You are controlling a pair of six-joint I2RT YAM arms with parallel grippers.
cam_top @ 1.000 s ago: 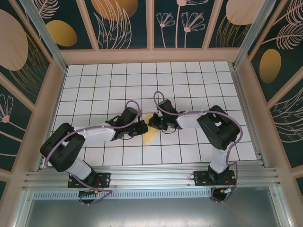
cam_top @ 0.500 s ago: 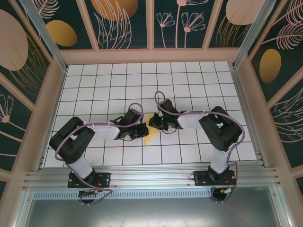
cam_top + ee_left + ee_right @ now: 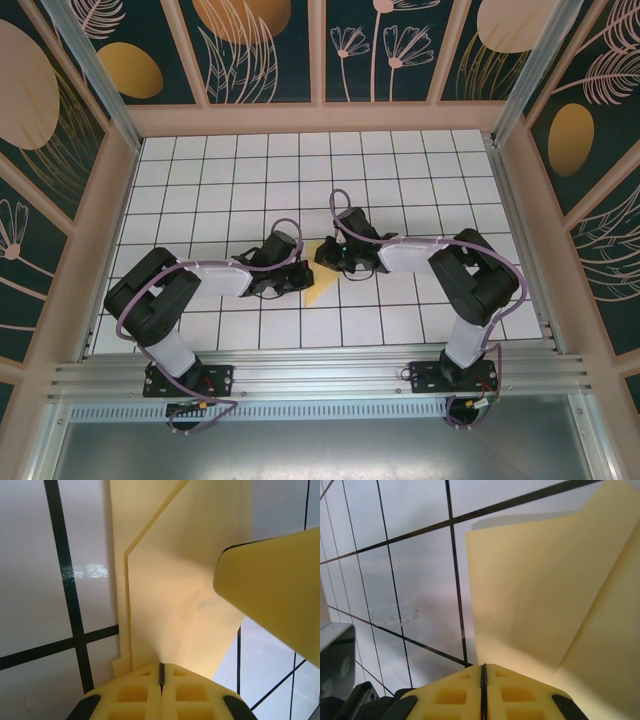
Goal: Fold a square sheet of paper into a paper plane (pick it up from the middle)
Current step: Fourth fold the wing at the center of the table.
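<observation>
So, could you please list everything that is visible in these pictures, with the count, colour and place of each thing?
sheet of paper: one, pale yellow, partly folded, lying mid-table between the two arm tips.
table: one, white tiles with black grid lines, forming the floor of the enclosure.
wall panels: several, dark teal with beige and orange plant drawings, around the table.
frame rail: one, silver metal, along the near edge.
left arm: one, black and white, reaching in from the left; yellow jaws closed, tips on the paper.
right arm: one, black and white, reaching in from the right; yellow jaws slightly open, tips just above the paper.
</observation>
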